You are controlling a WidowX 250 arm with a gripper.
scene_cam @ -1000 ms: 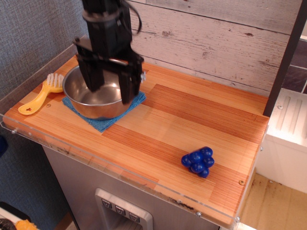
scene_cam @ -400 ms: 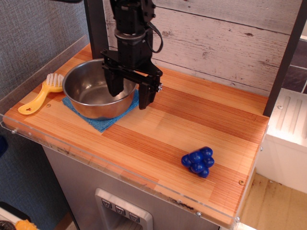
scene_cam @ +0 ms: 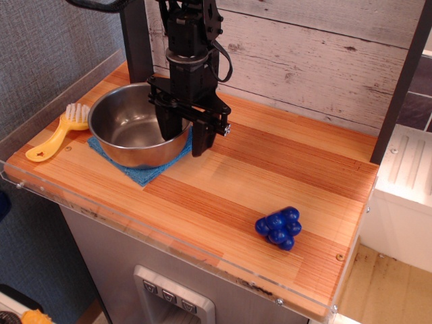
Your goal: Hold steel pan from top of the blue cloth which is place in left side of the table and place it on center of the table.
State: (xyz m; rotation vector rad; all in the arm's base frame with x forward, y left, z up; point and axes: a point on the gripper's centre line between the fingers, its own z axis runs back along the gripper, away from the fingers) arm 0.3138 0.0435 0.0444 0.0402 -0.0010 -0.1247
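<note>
The steel pan [scene_cam: 131, 131], a shiny round bowl, sits on the blue cloth [scene_cam: 140, 171] at the left side of the wooden table [scene_cam: 270, 175]. My black gripper [scene_cam: 185, 138] hangs over the pan's right rim. Its jaws straddle that rim: one finger [scene_cam: 169, 125] reaches inside the bowl, the other finger [scene_cam: 202, 138] hangs outside it. A gap still shows between the fingers and the rim.
A yellow brush [scene_cam: 57, 131] lies left of the pan near the table's left edge. A dark-blue knobbly ball cluster [scene_cam: 279, 227] sits at the front right. A plank wall stands behind, and a clear plastic lip runs along the table's front and left.
My gripper has moved right, from over the pan's middle to its right rim, and lowered. The jaws have drawn closer together around the rim. The pan has not moved.
</note>
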